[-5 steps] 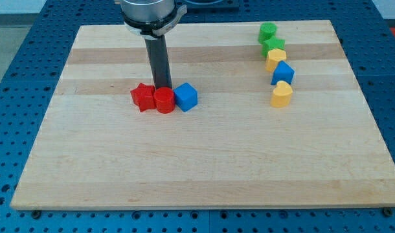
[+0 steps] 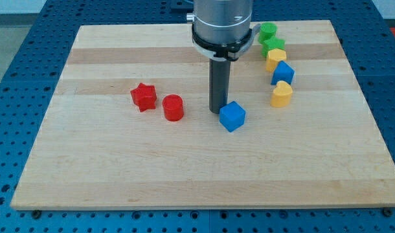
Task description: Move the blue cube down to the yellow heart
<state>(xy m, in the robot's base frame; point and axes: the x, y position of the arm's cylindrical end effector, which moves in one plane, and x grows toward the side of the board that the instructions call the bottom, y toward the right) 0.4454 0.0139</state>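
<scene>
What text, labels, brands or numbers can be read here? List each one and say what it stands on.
None: no readable text, number or logo shows on the wooden board, the blue cube, the yellow heart, the other blocks or the arm above my tip.

My tip (image 2: 218,112) rests on the table (image 2: 120,175), touching or just beside the upper left of the blue cube (image 2: 232,116); the exact contact is hard to tell. To the view's left sit a red cylinder (image 2: 173,107) and a red star (image 2: 144,97), apart from each other. At the upper right, a column runs downward: two green blocks (image 2: 268,30) (image 2: 272,46), a yellow block (image 2: 276,59), a blue block (image 2: 283,73), then the yellow heart (image 2: 282,94).
</scene>
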